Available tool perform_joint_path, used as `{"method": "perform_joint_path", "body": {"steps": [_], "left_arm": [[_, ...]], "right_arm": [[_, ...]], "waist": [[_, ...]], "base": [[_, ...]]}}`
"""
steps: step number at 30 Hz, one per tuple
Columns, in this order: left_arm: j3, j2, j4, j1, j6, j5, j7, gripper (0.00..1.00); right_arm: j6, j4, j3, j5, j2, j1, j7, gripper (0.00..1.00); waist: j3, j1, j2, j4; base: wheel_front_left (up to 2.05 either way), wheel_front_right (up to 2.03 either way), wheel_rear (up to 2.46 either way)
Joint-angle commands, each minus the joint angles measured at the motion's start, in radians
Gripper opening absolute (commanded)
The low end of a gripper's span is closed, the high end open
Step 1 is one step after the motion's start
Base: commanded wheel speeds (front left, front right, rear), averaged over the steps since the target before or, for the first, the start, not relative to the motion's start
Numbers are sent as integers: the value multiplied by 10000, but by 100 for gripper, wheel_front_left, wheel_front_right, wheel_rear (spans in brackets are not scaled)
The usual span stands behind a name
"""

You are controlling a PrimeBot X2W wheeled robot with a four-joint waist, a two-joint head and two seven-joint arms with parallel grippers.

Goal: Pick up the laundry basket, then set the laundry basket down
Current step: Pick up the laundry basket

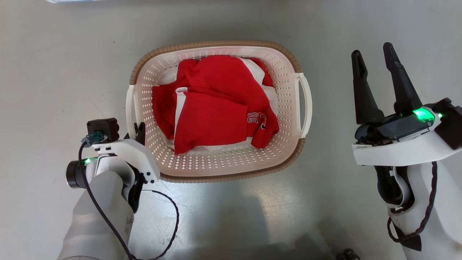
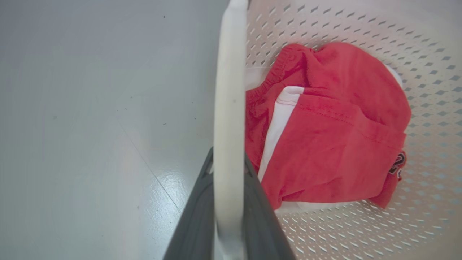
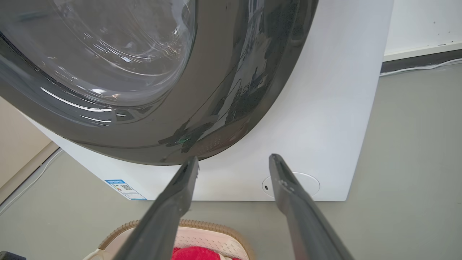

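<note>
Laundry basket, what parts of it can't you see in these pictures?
- Bottom of the laundry basket: head view, the red clothes cover most.
- The lettering: head view, folded, too small to read.
- Its left handle where the left gripper jaws clamp it: left wrist view, blurred, cut off at the bottom edge.
- Most of the basket: right wrist view, bottom edge.

Dark white-edged print (image 1: 257, 121) on red garment (image 1: 216, 104) in laundry basket (image 1: 216, 44). It sits upside down in head view and is partly folded, so I can't read it for sure. Left wrist view: print at garment edge looks like part of "2", rest hidden. Sticker (image 3: 125, 188) with blue band on washing machine (image 3: 325, 108) front: QR code plus tiny text, unreadable. Small label (image 1: 362, 146) on right arm: too small to read.
</note>
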Motion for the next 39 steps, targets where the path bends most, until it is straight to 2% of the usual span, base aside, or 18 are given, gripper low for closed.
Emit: {"method": "perform_joint_path", "body": {"steps": [1,2,4,5,17,28,39], "left_arm": [[134,130,-44,137,-142,-123,-65,0],[124,126,-1,118,-143,-136,-65,2],[96,112,165,82,-143,-182,-65,79],[76,100,262,54,-143,-235,-65,100],[85,154,334,115,-143,-522,-65,100],[394,340,-108,673,6,-590,-65,100],[1084,305,-2639,2292,-68,-540,-65,100]], "right_arm": [[2,-155,203,69,7,96,-65,100],[2,-151,205,70,5,89,-65,100],[2,-136,211,67,6,74,-65,100],[2,-129,212,67,4,68,-65,100],[2,8,252,87,66,48,-65,100],[2,279,298,119,144,151,-65,100],[2,765,365,175,390,599,-65,100]], "waist": [[9,-1,0,-1],[13,-1,0,-3],[10,-1,0,-14],[5,-1,0,-19],[-280,-1,0,-51],[-1244,-1,0,-52],[-3230,-1,0,-121]], "base": [[0,0,0],[0,0,0],[0,0,0],[0,0,0],[0,0,0],[0,0,0],[0,0,0]]}}
